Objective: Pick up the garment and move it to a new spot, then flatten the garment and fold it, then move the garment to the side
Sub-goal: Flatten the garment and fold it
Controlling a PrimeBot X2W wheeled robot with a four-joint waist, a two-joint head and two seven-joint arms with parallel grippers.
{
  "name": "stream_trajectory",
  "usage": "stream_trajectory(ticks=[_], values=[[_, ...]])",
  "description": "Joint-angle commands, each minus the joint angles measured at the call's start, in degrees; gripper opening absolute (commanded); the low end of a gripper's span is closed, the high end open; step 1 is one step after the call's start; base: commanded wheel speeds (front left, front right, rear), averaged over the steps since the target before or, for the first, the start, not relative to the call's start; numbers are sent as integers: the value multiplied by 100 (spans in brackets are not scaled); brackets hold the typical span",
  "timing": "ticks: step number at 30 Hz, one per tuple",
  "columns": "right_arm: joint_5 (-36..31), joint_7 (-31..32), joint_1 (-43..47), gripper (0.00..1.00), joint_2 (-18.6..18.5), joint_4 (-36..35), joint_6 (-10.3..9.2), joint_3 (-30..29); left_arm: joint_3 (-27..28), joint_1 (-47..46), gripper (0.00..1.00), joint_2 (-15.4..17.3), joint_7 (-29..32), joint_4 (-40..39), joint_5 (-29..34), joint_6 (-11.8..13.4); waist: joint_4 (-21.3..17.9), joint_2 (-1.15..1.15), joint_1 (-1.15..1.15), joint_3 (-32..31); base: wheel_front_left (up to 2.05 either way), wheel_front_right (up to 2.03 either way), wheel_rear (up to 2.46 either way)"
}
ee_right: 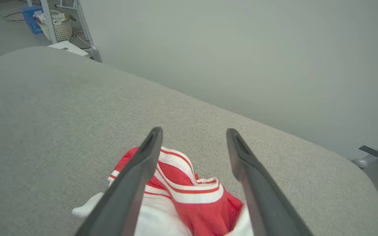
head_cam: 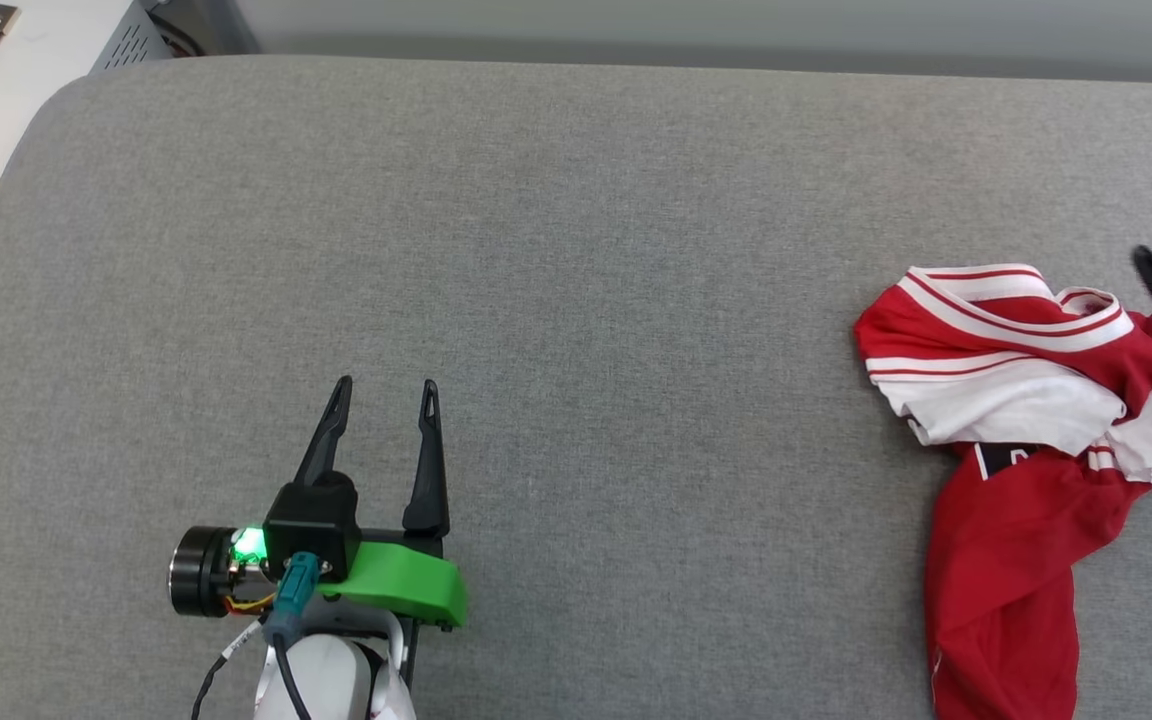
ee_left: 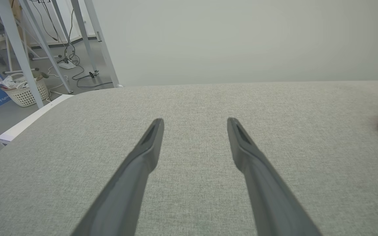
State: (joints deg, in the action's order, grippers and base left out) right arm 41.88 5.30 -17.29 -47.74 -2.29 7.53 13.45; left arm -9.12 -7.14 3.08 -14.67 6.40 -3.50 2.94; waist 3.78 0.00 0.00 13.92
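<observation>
Head view had the left gripper at the lower left, fingers spread with nothing between them, above the bare grey pad. Well apart, at the pad's right side, the garment lay crumpled in a heap, its red body trailing toward the near edge, white sleeve and striped trim bunched on top. Right wrist view showed the right gripper over that heap, fingers parted either side of the trim, not closed on cloth. Judging by this, nothing was done yet: picking up, moving, flattening, folding and setting aside all remained.
</observation>
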Motion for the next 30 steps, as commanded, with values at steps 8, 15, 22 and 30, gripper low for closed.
stream_trajectory(ticks=[8, 15, 22, 30], values=[[-83, 2640, -786, 100, -357, -1206, -4, 1154, -85, -180, 100, -20, -33, -65, 28, -38, 175, 0, 0, 201, 0, 0, 0], [49, 3982, -1586, 100, -529, -1039, -4, 2396, -201, -367, 100, -20, -33, -129, -79, 12, 361, 0, 0, 533, 0, 0, 0], [0, 4086, -2291, 100, -224, 208, -4, 3477, -346, -630, 100, -20, -33, -165, -177, 66, 565, 0, 0, 967, 0, 0, 0], [439, 3399, -2662, 0, 48, 1183, -4, 4155, -337, -638, 100, -20, -33, -108, -188, 125, 567, 0, 0, 891, 0, 0, 0]])
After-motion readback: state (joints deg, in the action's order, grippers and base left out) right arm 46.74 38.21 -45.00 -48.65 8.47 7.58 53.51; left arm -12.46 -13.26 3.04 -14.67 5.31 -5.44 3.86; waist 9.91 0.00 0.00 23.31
